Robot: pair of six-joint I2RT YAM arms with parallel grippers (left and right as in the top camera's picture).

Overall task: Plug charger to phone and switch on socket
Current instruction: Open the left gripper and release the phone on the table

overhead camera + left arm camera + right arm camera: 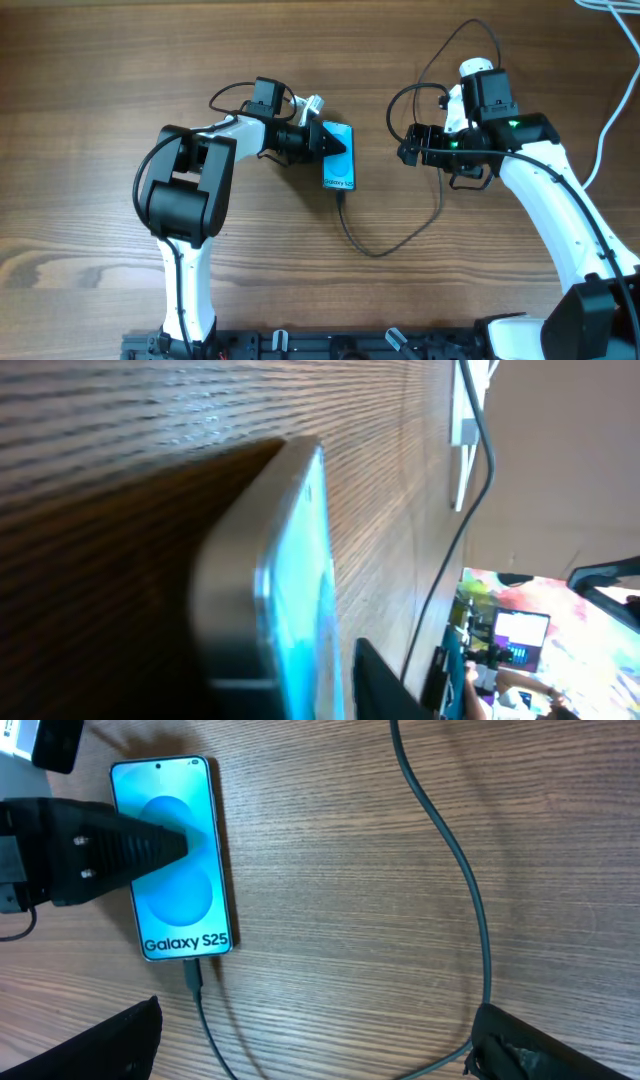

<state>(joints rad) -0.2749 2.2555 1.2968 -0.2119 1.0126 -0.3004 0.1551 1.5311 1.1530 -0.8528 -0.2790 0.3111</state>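
Observation:
The phone [340,176] is held just above the wooden table, cyan screen up, "Galaxy S25" at its bottom edge [186,925]. The black charger cable [470,890] has its plug tip [193,976] in the phone's bottom port and loops right across the table [385,250]. My left gripper [333,140] holds the phone's left edge, one finger over the screen; the phone [295,590] fills its view edge-on. My right gripper [320,1045] is open and empty, raised over the table right of the phone [405,148]. A white piece [453,105] under my right arm is mostly hidden; I cannot tell if it is the adapter or the socket.
A thick white cord [605,110] runs down the table's far right side. My right arm covers the area where the black cable ends. A thin black loop [400,100] lies just left of my right wrist.

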